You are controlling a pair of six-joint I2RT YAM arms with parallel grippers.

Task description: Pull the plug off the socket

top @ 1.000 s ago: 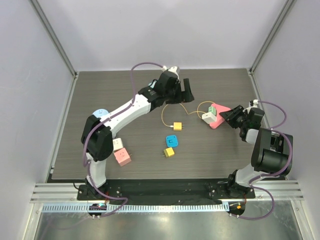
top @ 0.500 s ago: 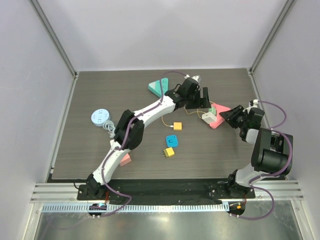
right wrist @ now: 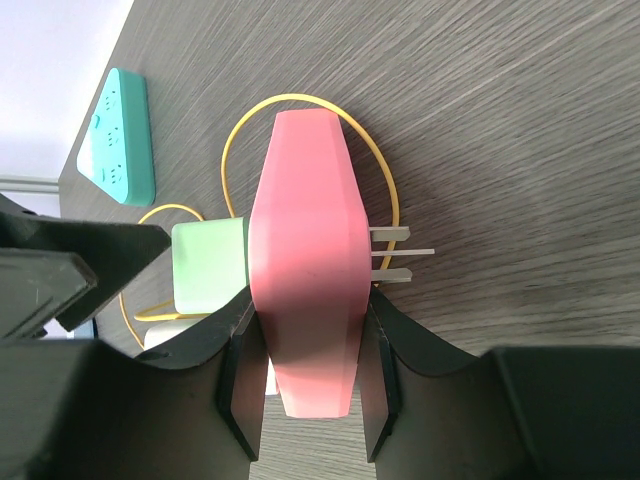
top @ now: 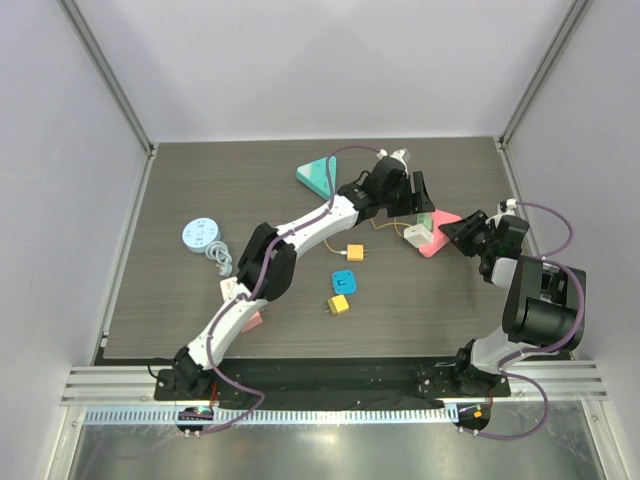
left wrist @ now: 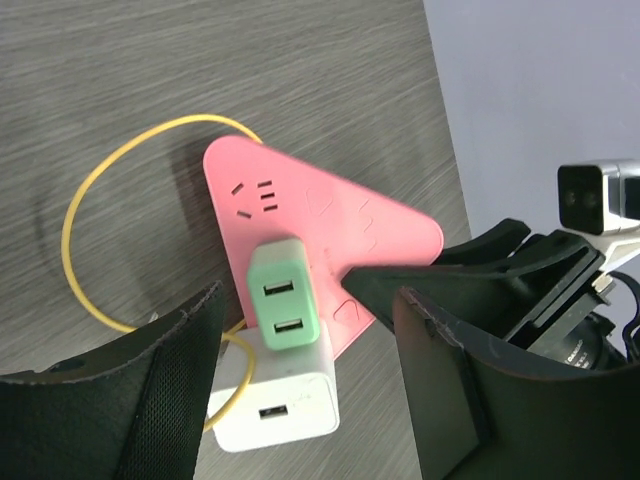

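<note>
A pink triangular socket point(top: 441, 240) lies at the right of the table. A green plug point(left wrist: 283, 305) with two USB ports sits in it, and a white plug point(left wrist: 280, 410) with a yellow cable point(left wrist: 70, 215) sits right beside the green one. My right gripper point(right wrist: 305, 370) is shut on the pink socket's point(right wrist: 305, 250) edges; the socket's own prongs point(right wrist: 400, 250) stick out on one side. My left gripper point(left wrist: 305, 335) is open above the two plugs, one finger on either side, touching neither.
A teal triangular socket point(top: 318, 175) lies at the back. A round blue power strip point(top: 203, 235) is at the left. A yellow plug point(top: 353, 252), a blue adapter point(top: 344, 281) and a yellow adapter point(top: 338, 304) lie mid-table, and pink cubes point(top: 243, 315) at the front left.
My left arm has swung right from the back centre to over the pink socket and its plugs. My right gripper and the socket have not moved.
</note>
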